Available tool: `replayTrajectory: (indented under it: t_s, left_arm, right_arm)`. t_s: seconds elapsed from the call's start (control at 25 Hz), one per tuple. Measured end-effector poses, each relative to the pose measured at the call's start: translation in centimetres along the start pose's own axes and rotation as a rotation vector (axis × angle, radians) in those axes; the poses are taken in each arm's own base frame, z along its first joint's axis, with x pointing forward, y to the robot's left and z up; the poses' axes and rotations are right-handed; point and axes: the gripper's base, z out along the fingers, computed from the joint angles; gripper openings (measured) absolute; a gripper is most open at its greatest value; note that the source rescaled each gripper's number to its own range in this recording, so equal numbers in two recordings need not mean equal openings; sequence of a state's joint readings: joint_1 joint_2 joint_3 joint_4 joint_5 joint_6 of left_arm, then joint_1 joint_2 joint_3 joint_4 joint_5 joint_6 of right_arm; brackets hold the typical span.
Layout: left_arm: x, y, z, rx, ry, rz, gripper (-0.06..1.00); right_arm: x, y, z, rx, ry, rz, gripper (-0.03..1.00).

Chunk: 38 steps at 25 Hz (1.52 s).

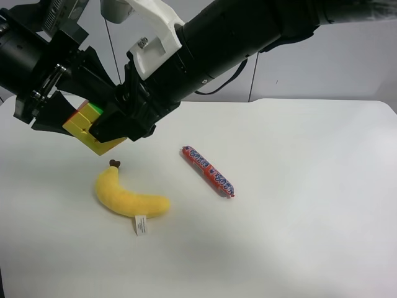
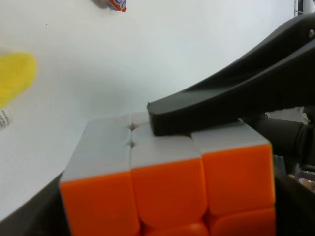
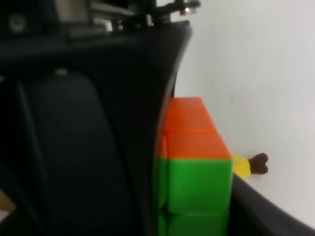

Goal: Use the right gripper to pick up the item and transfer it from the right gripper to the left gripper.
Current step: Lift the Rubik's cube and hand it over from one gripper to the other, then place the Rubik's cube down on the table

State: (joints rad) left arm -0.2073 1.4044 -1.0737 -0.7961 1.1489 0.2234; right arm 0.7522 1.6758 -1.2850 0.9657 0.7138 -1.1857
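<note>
Cube (image 1: 80, 124) in right gripper (image 1: 105, 131) (midair)

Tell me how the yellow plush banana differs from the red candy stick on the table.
The yellow plush banana is curved, fuzzy and thick; the red wrapped candy stick is straight, glossy and slim. The banana carries a white tag and a brown stem; the stick bears blue print. Both lie flat on the white table.

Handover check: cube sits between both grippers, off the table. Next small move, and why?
Probably close the left gripper firmly on the puzzle cube, and only then open the right gripper. The cube hangs above the table with the right gripper's finger pressed on its white face. The left gripper brackets it, but its grip cannot be confirmed.
</note>
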Motion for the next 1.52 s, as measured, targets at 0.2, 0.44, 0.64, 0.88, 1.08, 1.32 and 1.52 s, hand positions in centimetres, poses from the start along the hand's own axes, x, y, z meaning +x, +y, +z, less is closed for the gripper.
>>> replayTrajectory:
  t_s: [0.2,0.44,0.64,0.88,1.08,1.32,1.52]
  left_arm:
    - [0.0,0.0,0.0,0.002,-0.001,-0.005,0.06]
    - [0.0,0.0,0.0,0.002,-0.001,-0.007,0.06]
    - [0.0,0.0,0.0,0.002,-0.001,-0.008,0.06]
    - [0.0,0.0,0.0,0.002,-0.001,-0.003,0.00]
    - [0.0,-0.1,0.0,0.006,-0.001,-0.005,0.00]
    - [0.0,-0.1,0.0,0.007,-0.002,-0.005,0.00]
    - [0.0,-0.1,0.0,0.007,-0.002,-0.005,0.00]
  right_arm:
    - [-0.1,0.0,0.0,-0.003,-0.009,-0.001,0.00]
    - [-0.1,0.0,0.0,-0.004,-0.010,-0.002,0.00]
    - [-0.1,0.0,0.0,-0.005,-0.010,-0.004,0.00]
    - [-0.3,0.0,0.0,0.005,-0.032,0.016,0.83]
    - [-0.3,0.0,-0.1,0.000,-0.032,0.015,0.98]
    - [-1.3,1.3,-2.6,0.013,-0.029,-0.054,0.99]
    - [-1.7,3.0,-5.9,0.030,0.028,-0.074,0.99]
